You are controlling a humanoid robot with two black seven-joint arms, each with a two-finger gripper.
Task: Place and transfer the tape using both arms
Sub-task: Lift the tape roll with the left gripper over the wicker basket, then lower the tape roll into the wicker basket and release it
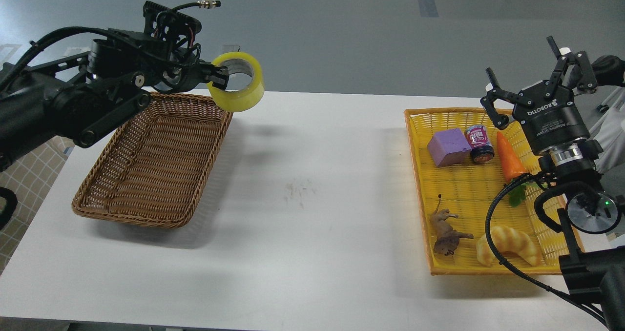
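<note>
The tape (240, 94), a thick translucent yellow roll with a grey-white core, hangs in the air over the far right corner of the brown wicker basket (146, 175). My left gripper (218, 79) is shut on the roll's left wall, one finger inside the core. My right gripper (522, 79) is open and empty, raised over the far right corner of the yellow tray (417, 175), fingers pointing up and away.
The yellow tray holds a purple block (448, 147), a small can (480, 143), a toy carrot (509, 158), a brown animal figure (445, 233) and a croissant toy (508, 244). White table (312, 199) lies between basket and tray. A checkered cloth (29, 170) is at left.
</note>
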